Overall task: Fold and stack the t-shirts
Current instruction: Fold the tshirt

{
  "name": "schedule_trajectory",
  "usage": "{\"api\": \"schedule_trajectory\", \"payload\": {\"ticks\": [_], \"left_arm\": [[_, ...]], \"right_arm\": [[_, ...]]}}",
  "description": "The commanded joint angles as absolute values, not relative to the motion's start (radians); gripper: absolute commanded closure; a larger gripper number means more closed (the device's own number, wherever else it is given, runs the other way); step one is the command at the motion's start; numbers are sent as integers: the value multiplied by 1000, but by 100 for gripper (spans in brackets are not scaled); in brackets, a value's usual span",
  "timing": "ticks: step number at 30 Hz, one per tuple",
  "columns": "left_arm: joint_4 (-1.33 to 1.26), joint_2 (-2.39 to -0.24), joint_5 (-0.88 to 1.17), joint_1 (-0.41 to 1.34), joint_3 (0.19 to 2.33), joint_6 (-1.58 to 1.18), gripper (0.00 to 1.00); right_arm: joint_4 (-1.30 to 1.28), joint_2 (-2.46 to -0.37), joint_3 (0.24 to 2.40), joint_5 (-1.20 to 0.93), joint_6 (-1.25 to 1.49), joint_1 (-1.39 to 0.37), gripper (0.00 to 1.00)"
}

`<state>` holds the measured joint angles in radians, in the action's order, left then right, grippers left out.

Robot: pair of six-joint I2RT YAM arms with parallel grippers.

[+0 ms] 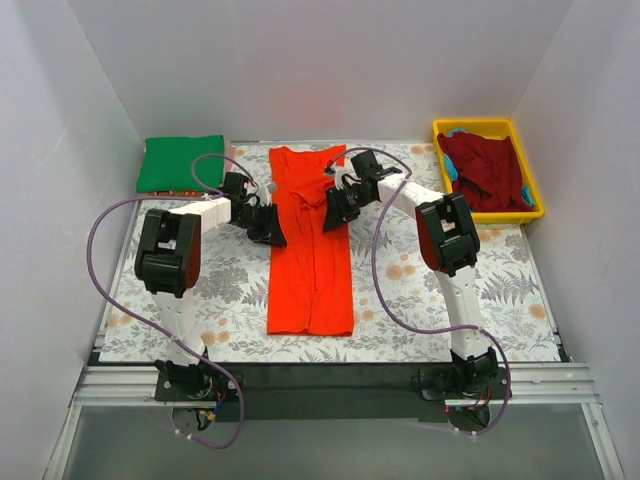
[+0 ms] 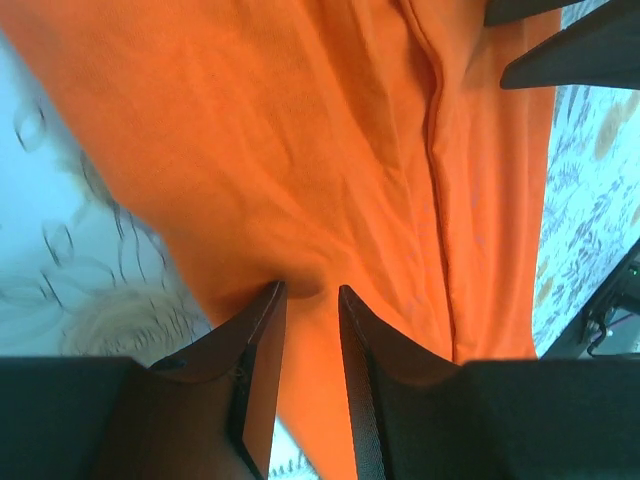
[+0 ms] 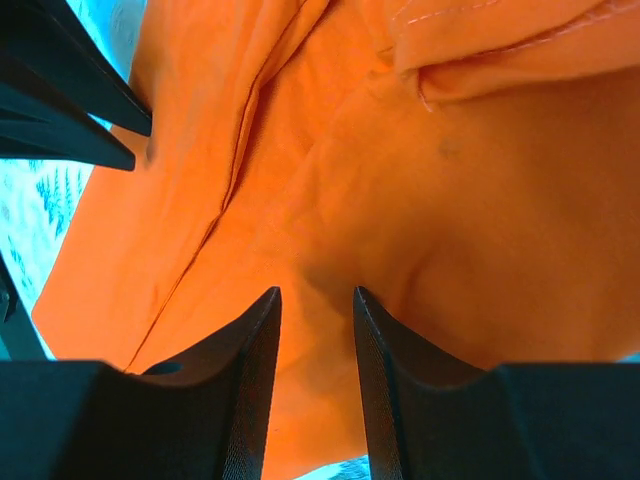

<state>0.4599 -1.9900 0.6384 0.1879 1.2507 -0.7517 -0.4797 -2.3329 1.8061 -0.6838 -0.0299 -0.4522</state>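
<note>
The bright orange-red t-shirt (image 1: 310, 285) lies flat mid-table as a long narrow strip, sides folded in. My left gripper (image 1: 269, 231) rests on its left edge, jaws narrowly parted (image 2: 310, 288). The tips press into the cloth (image 2: 300, 150), with a small pucker between them. My right gripper (image 1: 336, 214) rests on the right edge, jaws narrowly parted, over a soft dent in the cloth (image 3: 420, 200). The green t-shirt (image 1: 180, 163) lies folded at the back left. The dark red t-shirt (image 1: 486, 170) is crumpled in the tray.
A yellow plastic tray (image 1: 536, 192) stands at the back right. The table wears a leaf-patterned cover (image 1: 480, 290). White walls close in the left, right and back. Purple cables loop beside both arms.
</note>
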Motion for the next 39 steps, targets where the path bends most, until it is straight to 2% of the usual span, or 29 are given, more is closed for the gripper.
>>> {"api": "schedule_trajectory", "payload": {"ticks": [1,3,7,10,11,13,14,15,16,17,22,23,26,28,31,34,39], "left_arm": [[397,-2071,591,181,1333,-736,73],[403,-2103,584,176,1368,-738,73],[436,-2132,612,161,1453,-736,72],[474,-2073,666,161,1476,-709,64],[483,-2004,673,161,1474,-703,60],[486,-1910,681,156,1447,-672,52],[477,-1846,681,155,1424,-654,44],[466,-1730,684,155,1373,-629,26],[463,-1665,689,155,1347,-606,17],[463,-1611,696,155,1326,-562,13],[491,-1320,677,155,1176,-470,11],[482,-1277,663,156,1146,-451,11],[405,-1140,632,160,1033,-422,11],[437,-1097,713,161,999,-324,10],[532,-1043,827,167,919,-177,11],[594,-1016,871,190,800,-40,19],[517,-1008,847,245,599,67,29]], "right_arm": [[-390,-2393,1864,-629,-26,-422,58],[-384,-2428,1899,-626,-29,-411,58],[-387,-2445,1985,-644,-41,-393,53],[-415,-2381,2005,-653,-64,-390,43],[-431,-2318,2003,-655,-92,-388,38],[-474,-2237,1990,-657,-126,-391,37],[-486,-2191,1949,-646,-170,-391,32],[-495,-2090,1922,-634,-199,-394,30],[-515,-2039,1889,-597,-239,-400,27],[-526,-1941,1856,-572,-276,-406,21],[-577,-1686,1626,-517,-521,-442,11],[-571,-1651,1587,-512,-520,-442,2],[-589,-1556,1508,-517,-528,-442,2],[-680,-1514,1467,-628,-627,-449,2],[-699,-1454,1326,-537,-693,-550,6],[-671,-1396,1186,-459,-773,-668,13],[-566,-1377,947,-361,-819,-784,27]]}}
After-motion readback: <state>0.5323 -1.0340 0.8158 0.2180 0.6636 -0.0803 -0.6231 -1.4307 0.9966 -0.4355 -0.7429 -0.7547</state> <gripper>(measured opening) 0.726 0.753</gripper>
